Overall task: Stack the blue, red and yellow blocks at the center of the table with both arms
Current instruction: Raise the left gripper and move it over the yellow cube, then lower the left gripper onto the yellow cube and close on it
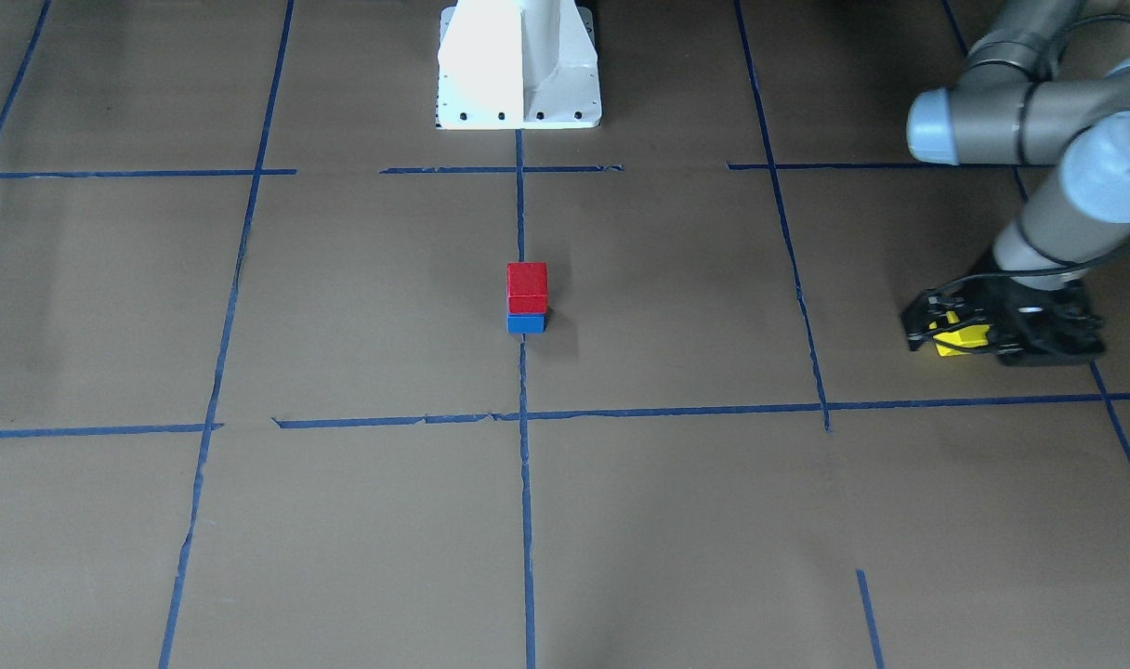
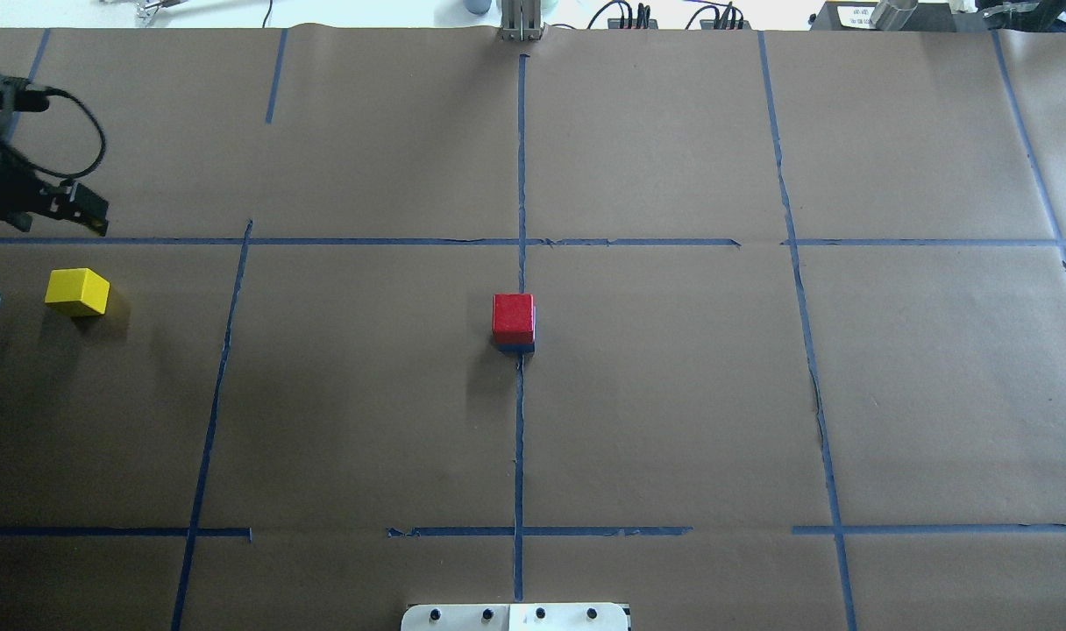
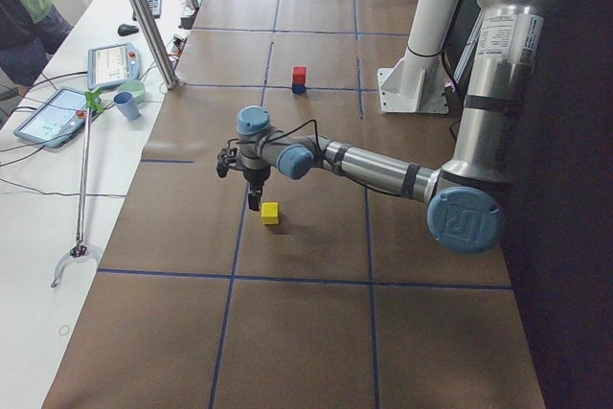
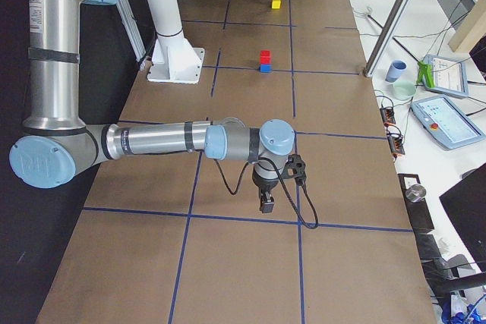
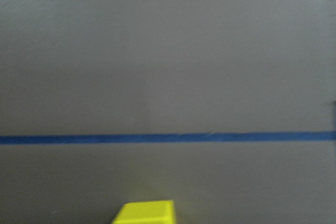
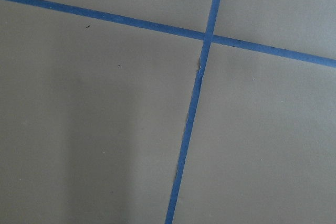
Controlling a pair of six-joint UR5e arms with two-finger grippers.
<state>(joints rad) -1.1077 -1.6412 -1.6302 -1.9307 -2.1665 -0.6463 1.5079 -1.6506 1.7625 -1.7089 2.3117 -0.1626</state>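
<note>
Two stacked at worktop (image 1: pixel 342 307) centre, red (image 1: pixel 527 286) on blue (image 1: pixel 526 322). Yellow (image 2: pixel 77 292) loose near left fingers (image 2: pixel 90 213), right fingers (image 4: pixel 265 204) far off. I can't tell either's state.

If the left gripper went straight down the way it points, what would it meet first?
Probably the table paper just beyond the yellow block, not the block itself: the left gripper looks offset from it in the side view, though depth is unclear.
</note>
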